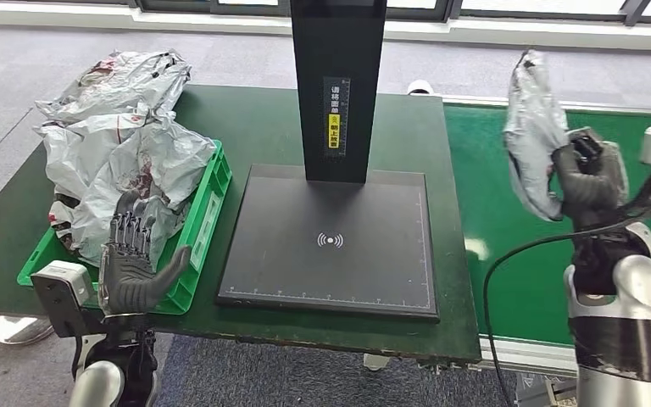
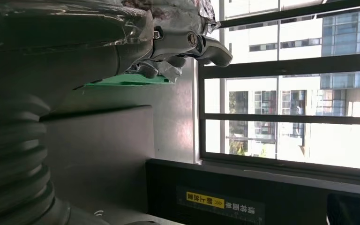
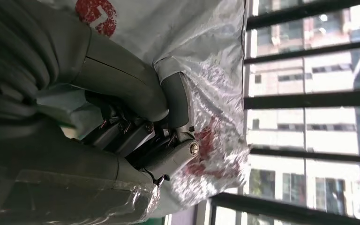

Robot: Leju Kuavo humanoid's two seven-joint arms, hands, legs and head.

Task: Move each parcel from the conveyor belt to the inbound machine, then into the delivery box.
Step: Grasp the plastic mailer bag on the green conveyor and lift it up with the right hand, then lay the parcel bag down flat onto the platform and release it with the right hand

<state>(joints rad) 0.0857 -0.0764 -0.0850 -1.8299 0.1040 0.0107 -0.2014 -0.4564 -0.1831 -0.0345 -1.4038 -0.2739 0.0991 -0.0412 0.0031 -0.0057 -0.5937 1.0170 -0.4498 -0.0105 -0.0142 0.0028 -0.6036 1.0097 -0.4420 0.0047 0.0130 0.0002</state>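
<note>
I am standing at a dark green table (image 1: 407, 127) on grey carpet, with tall windows running along the far wall and a green conveyor belt (image 1: 492, 170) stretching off to my right. My right hand (image 1: 583, 174) is gripping a crumpled silver-grey plastic mailer parcel with red printing (image 1: 532, 127), holding it up in the air above the belt, beside the table's edge. In the right wrist view my fingers (image 3: 168, 140) are wrapping around the film, which is bunching and folding under them. I am judging this parcel to be light, soft and slippery: the film is creasing rather than resisting, so I am favouring a grip across a gathered fold near its middle rather than at a loose corner, where it may slide out. The inbound machine's flat black scanning platform with its upright black post (image 1: 331, 246) is lying straight ahead of me, bare. My left hand (image 1: 131, 267) is hanging relaxed, fingers spread and holding nothing, just beside the green plastic delivery crate (image 1: 208, 212), which is already heaped with similar silver mailers (image 1: 127, 136).
</note>
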